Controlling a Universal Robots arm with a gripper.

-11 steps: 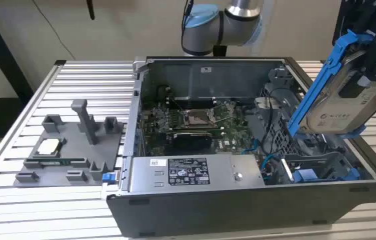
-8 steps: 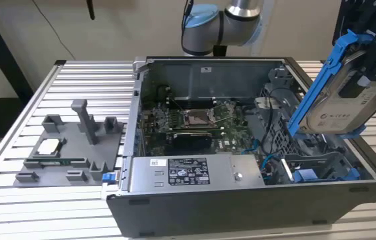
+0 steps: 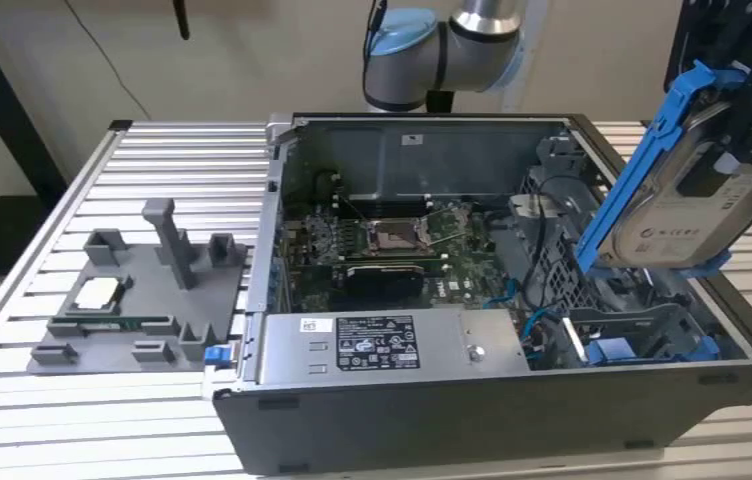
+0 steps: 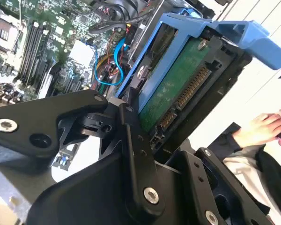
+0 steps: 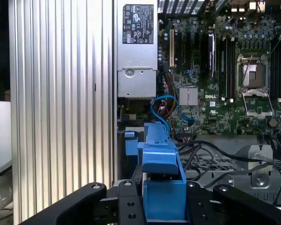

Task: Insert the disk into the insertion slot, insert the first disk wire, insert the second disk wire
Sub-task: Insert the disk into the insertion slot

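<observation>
Gripper (image 5: 161, 193), first wrist view: clamped on the disk (image 5: 159, 140), black cables (image 5: 210, 157) just beyond. Second wrist view: connector edge (image 4: 187, 93) bare. Exterior view: disk hangs tilted above the insertion slot (image 3: 636, 335) at the exterior view's right. It likely needs squaring to the slot's walls, clear of cables; free room lies above.

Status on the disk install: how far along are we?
Done: nothing looks finished. In hand: the gripper is shut on the disk, held tilted above the computer case at the exterior view's right. Left: the insertion slot has no disk in it, the disk's connector is bare, and a blue cable lies inside the case.
</observation>
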